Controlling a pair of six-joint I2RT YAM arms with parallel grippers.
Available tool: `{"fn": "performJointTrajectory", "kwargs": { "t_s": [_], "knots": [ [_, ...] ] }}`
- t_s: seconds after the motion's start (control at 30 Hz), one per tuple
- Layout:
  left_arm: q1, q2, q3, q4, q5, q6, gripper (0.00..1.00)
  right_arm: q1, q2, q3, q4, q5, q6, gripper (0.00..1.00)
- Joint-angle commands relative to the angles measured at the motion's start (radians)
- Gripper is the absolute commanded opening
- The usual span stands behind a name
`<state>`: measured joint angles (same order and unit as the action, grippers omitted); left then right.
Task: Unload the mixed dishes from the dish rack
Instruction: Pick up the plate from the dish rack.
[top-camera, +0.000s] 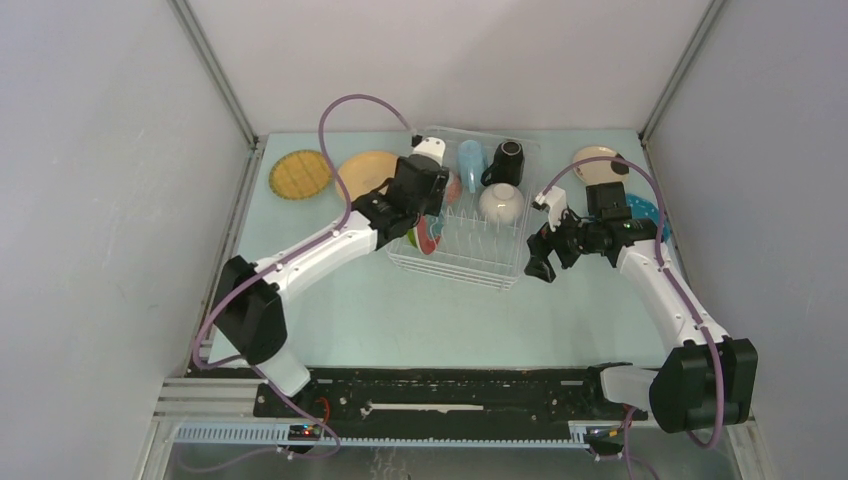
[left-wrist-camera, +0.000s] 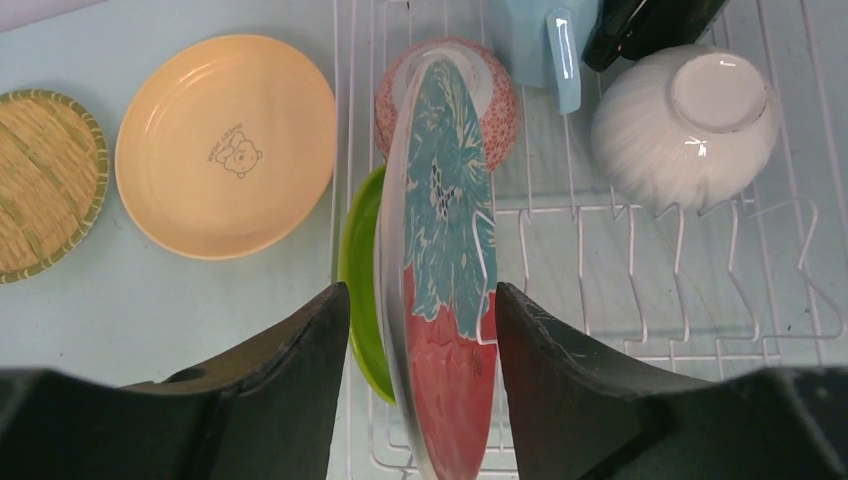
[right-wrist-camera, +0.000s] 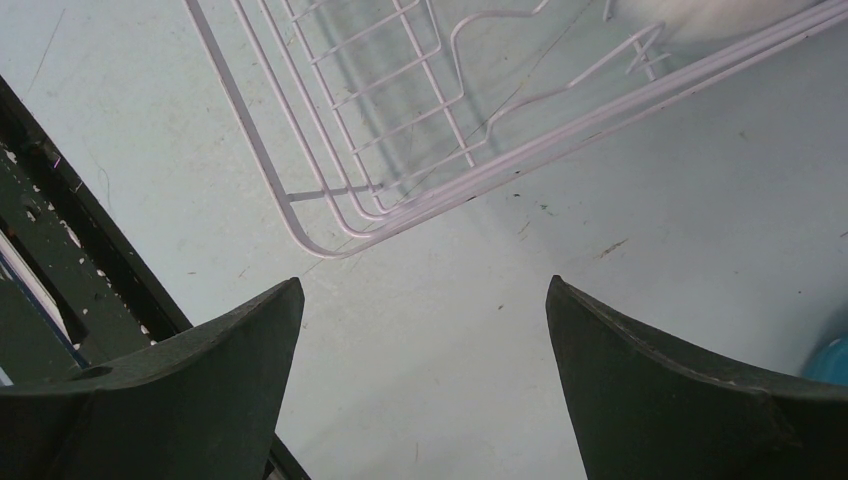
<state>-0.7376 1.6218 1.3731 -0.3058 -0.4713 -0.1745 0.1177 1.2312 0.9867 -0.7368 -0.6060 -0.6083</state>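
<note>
Rack (top-camera: 455, 262) holds six dishes (top-camera: 499, 203) while four plates (top-camera: 365, 170) lie beside it; left end effector (left-wrist-camera: 420, 300) straddles the floral plate (left-wrist-camera: 445, 200) half-open, right end effector (right-wrist-camera: 425, 290) wide open, empty.

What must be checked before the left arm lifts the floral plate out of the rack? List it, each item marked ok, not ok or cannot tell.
1. Floral plate stands between the left gripper's fingers: ok.
2. Grip closed on it: not ok; a gap shows at one finger.
3. Lime green plate clear of that finger: cannot tell; it stands close beside the floral plate.
4. Right gripper clear of the dish rack: ok; open, empty, beside the rack's corner.
5. Set-down room left of the rack: ok; free table shows near the orange plate.
</note>
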Motion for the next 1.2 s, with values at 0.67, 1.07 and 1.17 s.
{"fn": "performJointTrajectory", "kwargs": {
  "t_s": [0.67, 1.07, 1.17],
  "knots": [
    [-0.008, 0.058, 0.073, 0.016, -0.075, 0.073, 0.03, 0.000, -0.010, 0.033, 0.001, 0.010, -0.021, 1.00],
    [-0.030, -0.073, 0.067, 0.105, -0.082, 0.121, 0.00, 0.000, -0.013, 0.033, 0.001, 0.011, -0.021, 1.00],
    [-0.034, -0.096, 0.063, 0.132, -0.090, 0.128, 0.00, 0.000, -0.013, 0.033, 0.001, 0.010, -0.022, 1.00]
  ]
}}
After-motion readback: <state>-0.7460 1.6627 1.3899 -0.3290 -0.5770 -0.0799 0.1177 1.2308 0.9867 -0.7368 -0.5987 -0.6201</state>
